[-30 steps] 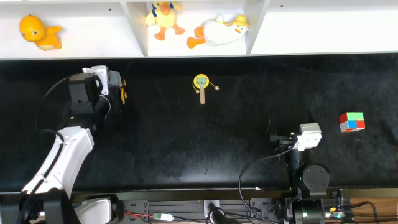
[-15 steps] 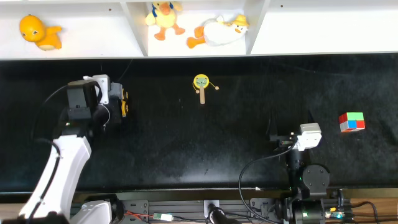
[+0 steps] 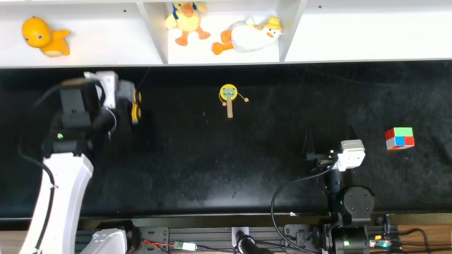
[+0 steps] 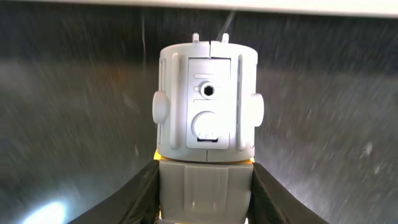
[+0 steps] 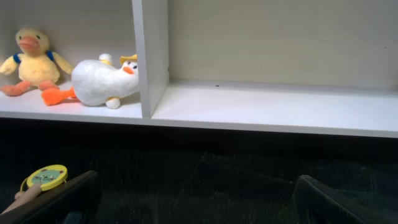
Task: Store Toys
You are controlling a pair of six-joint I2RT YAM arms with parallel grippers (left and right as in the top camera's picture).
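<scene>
Shelving (image 3: 161,32) in white is set along the far edge of the black table (image 3: 212,162); its upper part is cut off in the top view. The left gripper (image 4: 205,196) is clamped on a grey-white toy (image 4: 208,106) over the table's left part, near the shelf front. The toy's yellow underside is mostly hidden between the fingers, and the toy is clear of the surface. The right gripper (image 5: 196,183) is positioned near its base with its fingers spread wide. A plush goose (image 3: 247,35) and a plush duck (image 3: 187,17) are seen in the middle compartment, and an orange duck (image 3: 46,35) in the left one. A colour cube (image 3: 399,137) is located at the table's right. A rattle (image 3: 228,95) is laid near the table's middle, and it is partly cut off in the right wrist view.
</scene>
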